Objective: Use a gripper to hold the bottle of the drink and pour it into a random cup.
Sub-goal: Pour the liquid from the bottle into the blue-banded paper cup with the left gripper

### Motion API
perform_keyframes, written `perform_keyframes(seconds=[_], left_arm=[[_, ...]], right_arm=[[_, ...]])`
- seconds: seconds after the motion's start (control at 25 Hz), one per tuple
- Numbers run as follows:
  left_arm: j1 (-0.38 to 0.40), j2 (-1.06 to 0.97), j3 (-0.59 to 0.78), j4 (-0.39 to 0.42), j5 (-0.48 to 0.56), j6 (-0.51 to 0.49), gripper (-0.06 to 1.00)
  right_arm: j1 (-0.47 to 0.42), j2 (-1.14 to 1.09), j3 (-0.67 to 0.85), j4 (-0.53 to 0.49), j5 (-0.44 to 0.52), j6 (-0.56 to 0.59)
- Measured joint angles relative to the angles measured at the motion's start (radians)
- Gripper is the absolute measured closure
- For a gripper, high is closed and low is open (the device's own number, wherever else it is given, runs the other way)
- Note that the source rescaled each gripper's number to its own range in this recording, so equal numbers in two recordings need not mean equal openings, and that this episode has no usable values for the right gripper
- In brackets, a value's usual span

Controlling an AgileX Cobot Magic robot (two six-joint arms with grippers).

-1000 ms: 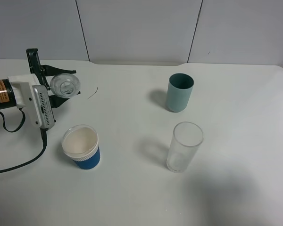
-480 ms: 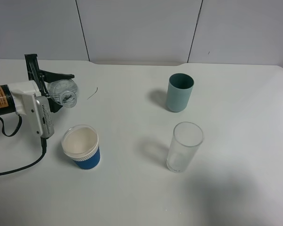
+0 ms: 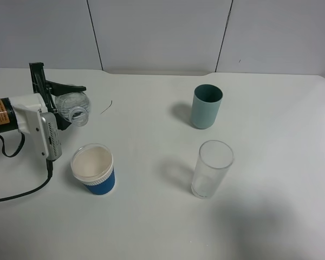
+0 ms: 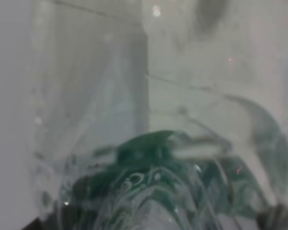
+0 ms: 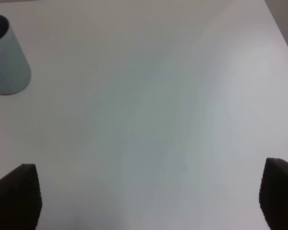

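- The left gripper [image 3: 71,103] is pinched on the drink bottle [image 3: 75,106], one black finger on its far side and one on its near side. The bottle is off the table, at the far left.
- The left wrist view is filled with the clear plastic of the bottle [image 4: 153,182], so the hold looks firm.
- The bottle is tipped well over, and its uncapped mouth points near and slightly right, towards the blue paper cup [image 3: 93,170].
- The mouth is not above the cup. The cup stands on the table just nearer and a little right of it, and its white inside looks dry.
- By my reading, grasping and lifting are done and tilting has begun. What is left is carrying the mouth over the rim, then tipping further until liquid runs.
- The right gripper [image 5: 144,196] is spread wide and empty above bare tabletop. It is out of the high view.
- The table [image 3: 151,227] is plain matte white, with a black cable [image 3: 21,189] trailing at the near left.
- A teal plastic cup [image 3: 207,106] and a tall clear glass [image 3: 212,169] stand well to the right.
- Pale grey wall panels [image 3: 162,32] close off the far side.
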Motion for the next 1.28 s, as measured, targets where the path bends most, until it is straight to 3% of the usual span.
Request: perform_keyframes(seconds=[0.2, 0.44, 0.68, 1.28], left_arm=[[0.000, 0.000, 0.002, 0.007, 0.000, 0.031, 0.94], [0.000, -0.024, 0.036, -0.007, 0.000, 0.172, 0.94], [0.000, -0.037, 0.043, -0.017, -0.001, 0.235, 0.94], [0.000, -0.037, 0.043, -0.018, -0.001, 0.289, 0.94]], right_arm=[[0.000, 0.000, 0.000, 0.000, 0.000, 0.000], [0.000, 0.000, 0.000, 0.000, 0.000, 0.000], [0.000, 0.000, 0.000, 0.000, 0.000, 0.000], [0.000, 0.000, 0.000, 0.000, 0.000, 0.000]])
